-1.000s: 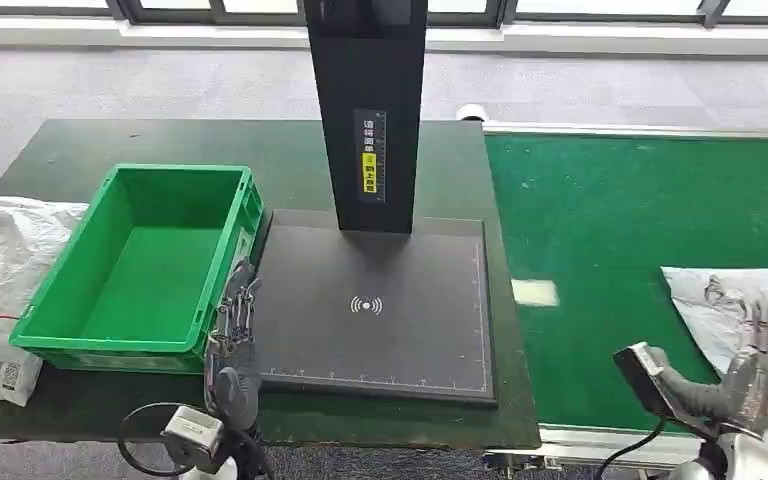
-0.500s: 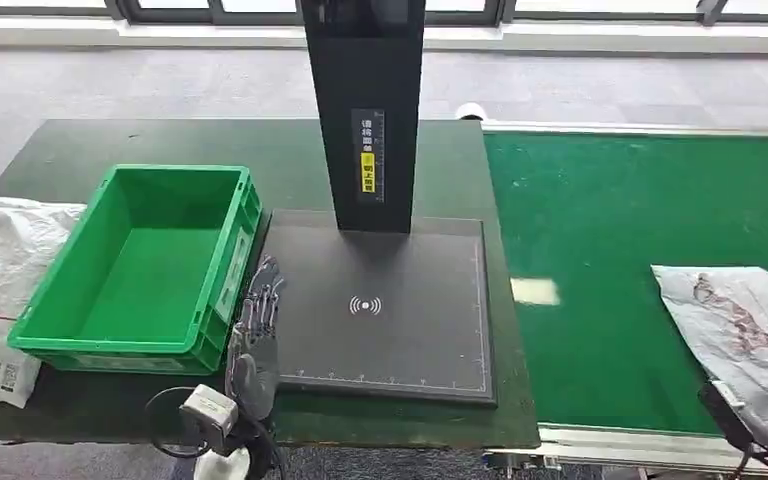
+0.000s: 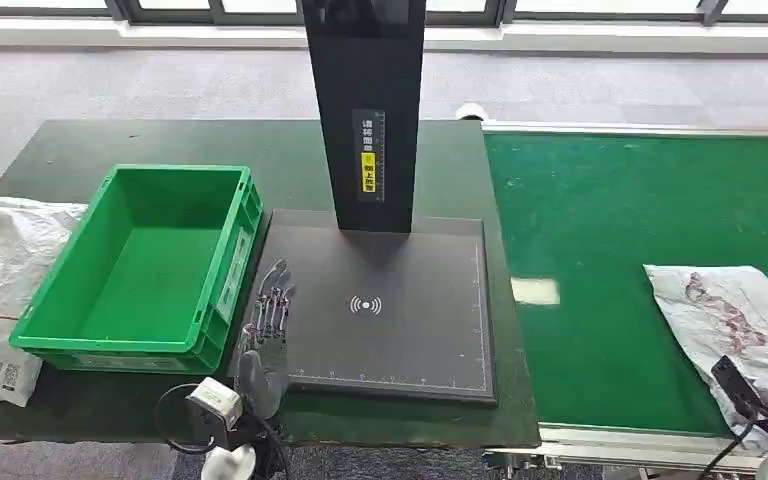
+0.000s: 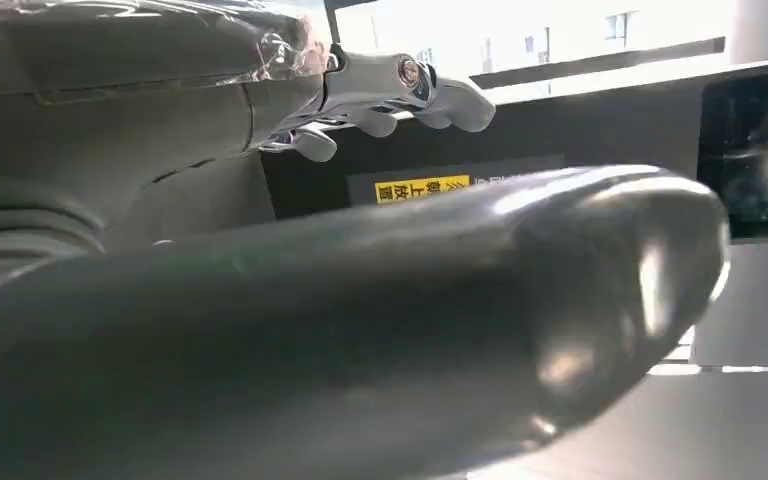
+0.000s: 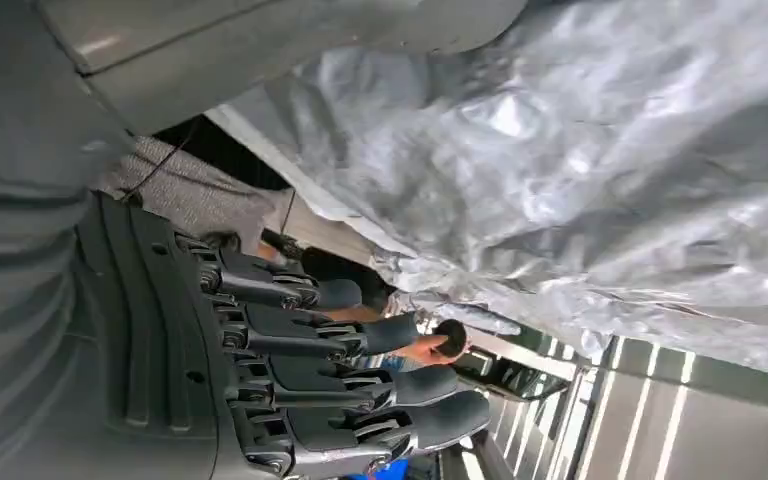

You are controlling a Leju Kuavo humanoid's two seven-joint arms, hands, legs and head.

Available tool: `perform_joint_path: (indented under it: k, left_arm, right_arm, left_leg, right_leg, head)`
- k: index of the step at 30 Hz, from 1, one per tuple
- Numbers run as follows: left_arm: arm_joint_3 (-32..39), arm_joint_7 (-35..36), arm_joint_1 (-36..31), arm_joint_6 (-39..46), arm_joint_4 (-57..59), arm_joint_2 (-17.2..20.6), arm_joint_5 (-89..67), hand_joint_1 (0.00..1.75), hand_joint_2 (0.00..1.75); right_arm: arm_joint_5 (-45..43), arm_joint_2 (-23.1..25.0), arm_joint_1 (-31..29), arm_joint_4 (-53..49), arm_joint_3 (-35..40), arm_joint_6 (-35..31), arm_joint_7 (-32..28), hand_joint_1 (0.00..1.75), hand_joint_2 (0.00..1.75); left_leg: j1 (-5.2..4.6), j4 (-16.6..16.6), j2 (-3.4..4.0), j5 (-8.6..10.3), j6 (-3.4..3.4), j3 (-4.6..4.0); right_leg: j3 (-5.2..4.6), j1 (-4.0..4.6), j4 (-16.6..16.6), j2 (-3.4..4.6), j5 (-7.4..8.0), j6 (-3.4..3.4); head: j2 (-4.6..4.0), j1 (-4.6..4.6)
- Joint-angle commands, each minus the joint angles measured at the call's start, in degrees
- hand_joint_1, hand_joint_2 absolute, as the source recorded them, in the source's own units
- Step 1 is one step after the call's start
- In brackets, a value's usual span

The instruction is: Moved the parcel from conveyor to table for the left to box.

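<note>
Parcel (image 3: 735, 325), a crumpled grey poly bag, lies on the green conveyor (image 3: 610, 220) at the right of the head frame, a little farther left than half a second ago. Right hand (image 5: 290, 390) is beside it with fingers extended and apart, holding nothing. Left hand (image 3: 268, 325) has moved right over the lower-left corner of the black scanner pad (image 3: 400, 320), fingers spread, empty, just right of the green crate (image 3: 80, 330) on the surface (image 3: 110, 140).
</note>
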Motion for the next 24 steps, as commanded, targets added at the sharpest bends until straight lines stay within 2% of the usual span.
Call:
perform_joint_path:
  k: [1,4,5,9,12,14,19,20,21,24]
  left_arm:
    - [2.21,0.14,-1.87,0.17,4.47,0.42,-0.32,0.0,0.0]
    - [2.22,0.14,-1.76,0.16,4.47,0.48,-0.29,0.0,0.0]
    - [1.78,1.68,-2.13,0.66,4.61,0.34,-2.87,0.0,0.0]
    - [1.87,1.97,-2.52,0.82,5.15,0.24,-3.66,0.0,0.0]
    - [1.87,1.97,-2.52,0.82,5.15,0.24,-3.66,0.0,0.0]
    - [1.71,1.92,-3.32,0.69,5.84,0.51,-3.9,0.0,0.0]
    - [0.81,1.98,-5.02,-0.09,8.27,0.86,-3.88,0.0,0.0]
    - [0.71,2.05,-5.31,-0.33,8.79,0.78,-3.79,0.0,0.0]
    - [0.6,2.07,-5.5,-0.58,9.16,0.69,-3.78,0.0,0.0]
    - [0.32,2.07,-6.52,-1.22,10.04,0.44,-3.87,0.0,0.0]
  right_arm:
    - [0.07,1.15,-5.25,7.76,1.89,-0.36,0.06,0.0,1.75]
    - [0.02,1.38,-4.89,7.77,1.83,-0.78,0.07,0.0,1.75]
    - [-0.32,4.09,-5.52,8.46,2.74,2.25,-5.04,0.0,1.75]
    - [0.5,5.49,-5.86,8.58,3.37,5.71,-4.43,0.0,1.75]
    - [0.5,5.49,-5.86,8.58,3.37,5.71,-4.43,0.0,1.75]
    - [0.44,5.16,-5.21,9.43,3.63,14.27,-2.62,0.0,1.75]
    - [-0.78,2.8,-0.38,9.52,3.42,22.97,-1.02,0.0,1.75]
    - [-1.04,2.42,0.6,9.26,3.52,23.55,-1.48,0.19,1.75]
    - [-1.19,2.14,1.65,8.92,3.82,23.22,-2.62,1.75,1.75]
    - [-2.16,1.2,4.74,8.14,3.92,23.85,-6.38,1.75,1.75]
  left_leg:
    - [0.02,-0.09,0.17,0.02,-0.01,0.09]
    - [0.02,-0.17,0.2,0.07,-0.02,0.12]
    - [0.02,-0.15,0.14,0.04,-0.01,0.12]
    - [0.04,-0.2,0.21,0.08,-0.02,0.07]
    - [0.03,-0.12,0.09,0.05,-0.02,0.02]
    - [0.01,-0.08,0.03,0.04,-0.02,0.02]
    - [0.05,-0.23,-0.2,0.13,-0.02,0.07]
    - [0.04,-0.12,-0.27,0.07,-0.01,0.08]
    - [0.05,-0.19,-0.4,0.12,-0.01,0.14]
    - [0.13,-0.18,-0.57,0.16,-0.01,0.2]
  right_leg:
    - [0.04,0.02,-0.1,0.17,0.07,-0.04]
    - [0.05,0.03,-0.17,0.21,0.12,-0.06]
    - [0.09,0.02,-0.16,0.14,0.1,-0.05]
    - [0.03,0.05,-0.2,0.27,0.19,-0.06]
    - [0.02,0.04,-0.11,0.14,0.11,-0.04]
    - [0.03,0.01,-0.05,0.07,0.06,-0.02]
    - [0.17,0.06,-0.25,-0.17,0.1,-0.04]
    - [0.18,0.04,-0.14,-0.24,0.01,-0.02]
    - [0.27,0.06,-0.25,-0.36,0.03,-0.02]
    - [0.42,0.14,-0.36,-0.52,0.02,0.02]
  head:
    - [0.0,0.0]
    - [0.0,0.0]
    - [0.0,0.02]
    - [0.0,0.0]
    - [0.0,0.0]
    - [0.0,0.0]
    - [0.0,0.0]
    - [0.0,0.0]
    - [0.0,0.0]
    - [0.0,0.0]
